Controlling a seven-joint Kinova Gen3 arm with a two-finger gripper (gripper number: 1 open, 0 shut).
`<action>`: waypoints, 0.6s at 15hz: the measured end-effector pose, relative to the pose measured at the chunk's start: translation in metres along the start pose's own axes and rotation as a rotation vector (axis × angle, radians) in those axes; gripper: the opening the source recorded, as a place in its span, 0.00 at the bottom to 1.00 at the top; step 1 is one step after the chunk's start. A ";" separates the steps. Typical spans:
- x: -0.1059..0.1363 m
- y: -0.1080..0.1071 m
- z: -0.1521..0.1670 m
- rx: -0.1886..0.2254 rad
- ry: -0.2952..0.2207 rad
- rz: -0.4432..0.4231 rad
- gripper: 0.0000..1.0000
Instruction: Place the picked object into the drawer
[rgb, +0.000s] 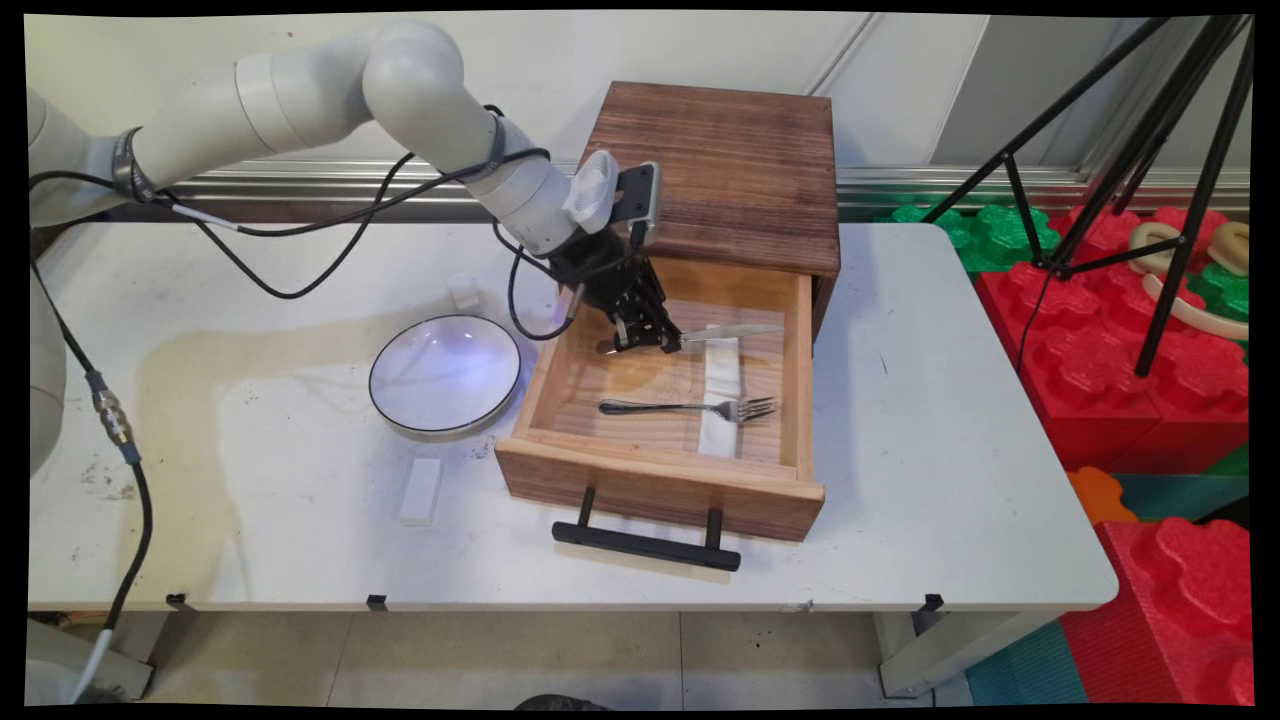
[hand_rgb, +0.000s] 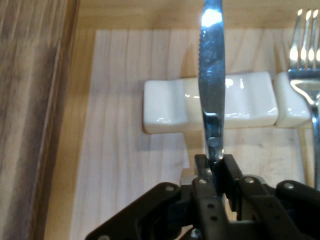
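Gripper (rgb: 668, 343) is reaching into the open wooden drawer (rgb: 660, 480), and we are finding its fingers (hand_rgb: 231, 172) clamped together on the handle end of a table knife (rgb: 735, 332). We are noting that the knife is being held roughly level above the drawer floor, its blade pointing away from the gripper toward the drawer's right side. In the hand view the serrated blade (hand_rgb: 211, 75) is crossing over a white ceramic cutlery rest (hand_rgb: 167, 107) lying on the drawer floor; whether blade and rest are touching we cannot tell. A fork (rgb: 690, 407) is lying in the drawer nearer the front, its tines resting on a second white rest (hand_rgb: 290, 102). Outside the drawer, to its left, we are recording a white black-rimmed bowl (rgb: 445, 376) standing on the white table (rgb: 950, 450), with a small white block (rgb: 421, 490) lying in front of it.
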 end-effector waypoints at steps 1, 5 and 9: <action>-0.003 -0.002 0.002 0.002 -0.004 -0.004 0.00; -0.013 -0.006 0.006 0.003 -0.020 -0.014 0.00; -0.018 -0.007 0.011 -0.005 -0.021 -0.022 0.00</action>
